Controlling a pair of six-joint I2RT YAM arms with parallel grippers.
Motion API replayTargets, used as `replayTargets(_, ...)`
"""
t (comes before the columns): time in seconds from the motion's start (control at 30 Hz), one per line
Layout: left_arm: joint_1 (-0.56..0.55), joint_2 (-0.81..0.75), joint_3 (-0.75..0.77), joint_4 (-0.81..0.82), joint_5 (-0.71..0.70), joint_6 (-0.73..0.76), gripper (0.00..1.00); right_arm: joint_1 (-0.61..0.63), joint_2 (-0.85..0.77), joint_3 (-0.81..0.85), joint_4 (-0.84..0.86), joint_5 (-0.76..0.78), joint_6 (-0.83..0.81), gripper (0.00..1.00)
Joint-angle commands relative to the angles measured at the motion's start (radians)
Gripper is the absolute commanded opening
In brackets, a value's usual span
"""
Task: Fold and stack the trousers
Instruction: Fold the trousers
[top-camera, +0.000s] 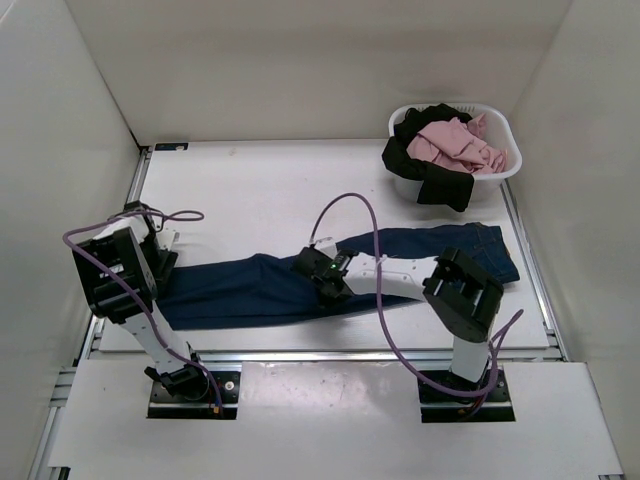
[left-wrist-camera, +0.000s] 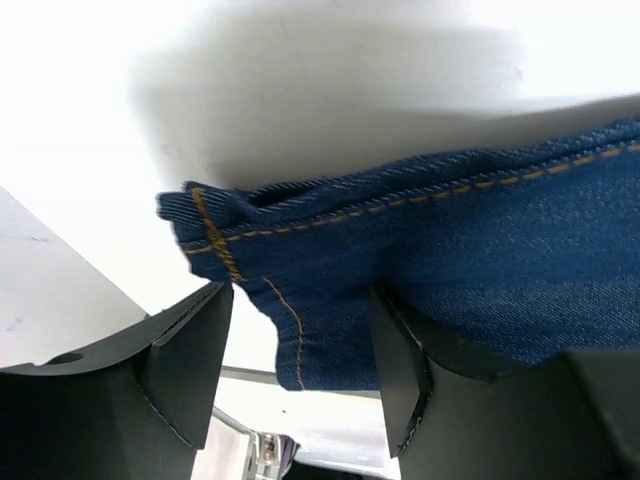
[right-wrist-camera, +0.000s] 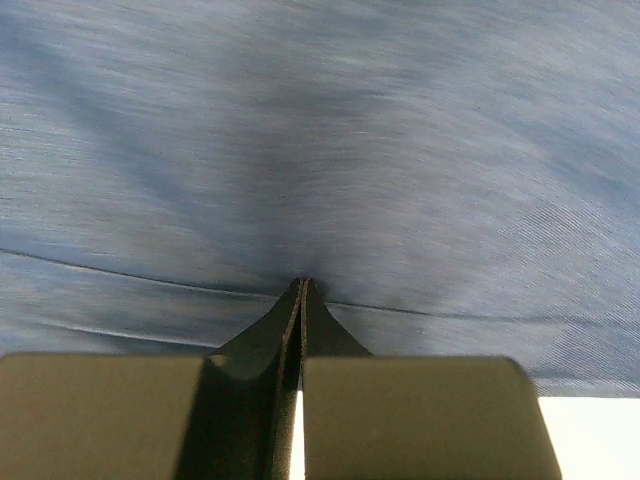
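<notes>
Your trousers (top-camera: 250, 290) lie stretched out flat across the white surface (top-camera: 250, 190). They run from the near left, where the leg ends sit, up to the right, where the waist end stops just short of the laundry basket (top-camera: 505, 135). They are not yet folded.

Your left claw (left-wrist-camera: 300, 300) is at the leg end on the left. Its jaws stand apart, released, and the wrist view shows the cuff (left-wrist-camera: 210, 225) with its tan stitching lying across the gap between the two fingers (left-wrist-camera: 190, 360). The hem corner sits just above the left finger, and the denim runs on past the right one.

Your right claw (right-wrist-camera: 302, 290) is reaching left to the middle of the trousers, around the thigh. It is clenched, the fingertips tight together and set against the denim, where a crease runs off to either side of the tips. You cannot tell from here whether any cloth is caught between them.

The basket stands at the far right and holds pink clothes (top-camera: 455, 145), with a black garment (top-camera: 430, 175) hanging over its near-left rim.
</notes>
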Motion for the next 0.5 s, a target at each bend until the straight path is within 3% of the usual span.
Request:
replayTargets(0.0, 0.003, 0.008, 0.040, 0.089, -0.002, 0.000, 0.68, -0.006, -0.075, -0.095, -0.091, 0.152, 0.051, 0.00)
replayTargets(0.17, 0.003, -0.056, 0.070, 0.011, 0.033, 0.000, 0.71, -0.006, -0.118, -0.083, -0.117, 0.161, 0.014, 0.00)
replayTargets(0.47, 0.057, -0.339, 0.042, -0.098, 0.068, 0.025, 0.76, -0.026, -0.128, 0.063, -0.131, 0.124, -0.035, 0.07)
